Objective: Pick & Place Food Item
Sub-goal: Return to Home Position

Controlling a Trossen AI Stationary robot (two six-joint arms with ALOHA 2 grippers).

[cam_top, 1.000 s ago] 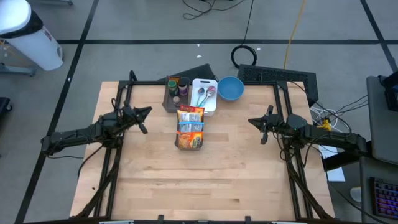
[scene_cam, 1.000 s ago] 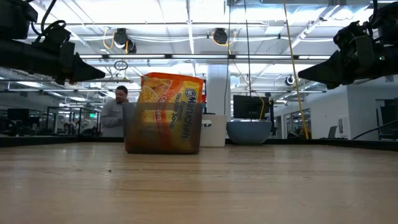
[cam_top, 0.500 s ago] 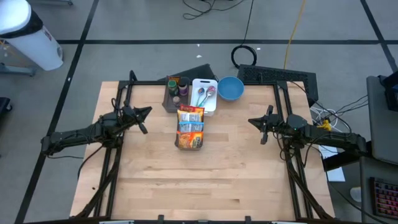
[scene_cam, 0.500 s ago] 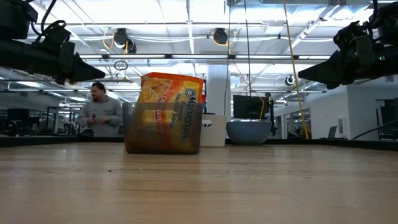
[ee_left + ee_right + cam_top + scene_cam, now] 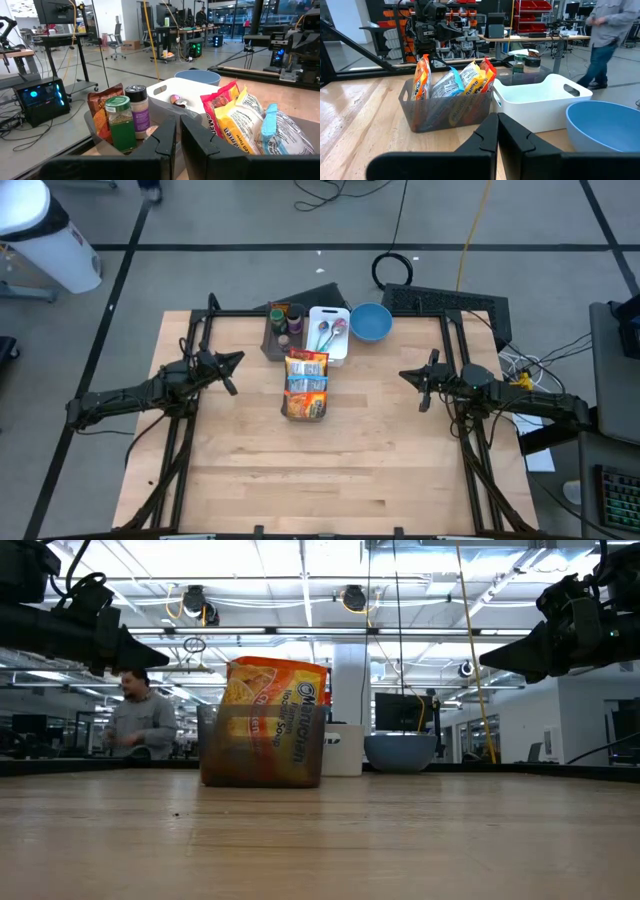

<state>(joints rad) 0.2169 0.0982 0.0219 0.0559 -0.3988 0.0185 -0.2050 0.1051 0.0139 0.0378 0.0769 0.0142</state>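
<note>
1. Left gripper [image 5: 235, 362]: above the table [image 5: 250, 470], left of centre, fingers together, empty.
2. Right gripper [image 5: 405, 377]: right of centre, fingers together, empty.
3. Noodle packs [image 5: 306, 384]: upright in a black bin [image 5: 215, 745], centre frame.
4. Spice bottles [image 5: 283, 321]: in the second black bin [image 5: 270, 342], just above.
5. Spoons [image 5: 327, 332]: in the white bin [image 5: 328, 311], beside the bottles.
6. Blue bowl [image 5: 370, 322]: right of the white bin.

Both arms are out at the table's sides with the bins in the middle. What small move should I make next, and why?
Likely just hold this pose. The left gripper and right gripper hang shut and empty, apart from the bins. The noodle packs, bottles and spoons all sit in bins, so I see nothing left to fetch.
</note>
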